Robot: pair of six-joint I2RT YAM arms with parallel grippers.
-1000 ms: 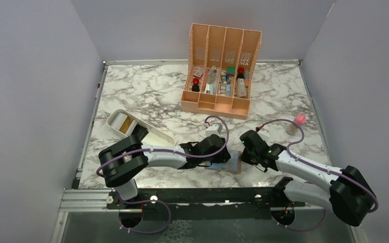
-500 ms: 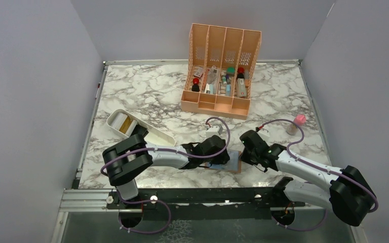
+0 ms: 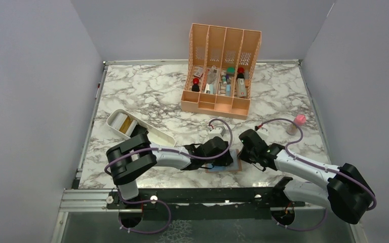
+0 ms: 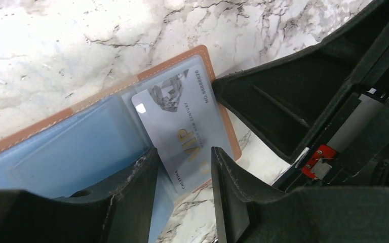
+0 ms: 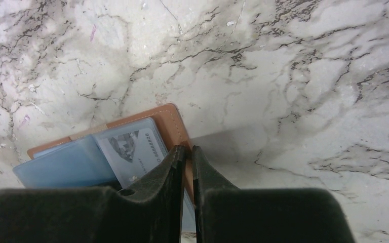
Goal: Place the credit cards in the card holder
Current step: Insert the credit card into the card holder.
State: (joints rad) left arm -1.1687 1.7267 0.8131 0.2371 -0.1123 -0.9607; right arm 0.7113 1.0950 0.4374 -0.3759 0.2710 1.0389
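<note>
The card holder lies open on the marble near the front edge, brown outside and light blue inside. A silver VIP credit card sits partly tucked in its right-hand pocket, also seen in the right wrist view. My left gripper is open just above the card's near end, with a finger on each side and no clamp on it. My right gripper is shut on the holder's brown right edge. In the top view the left gripper covers most of the holder, and the right gripper is at its right side.
A white oblong tray with a gold item lies at the left. A tall peach organizer full of small items stands at the back. A small pink-capped bottle stands at the right. Walls enclose the table.
The left arm has come down slightly over the card holder. The right arm has hardly moved.
</note>
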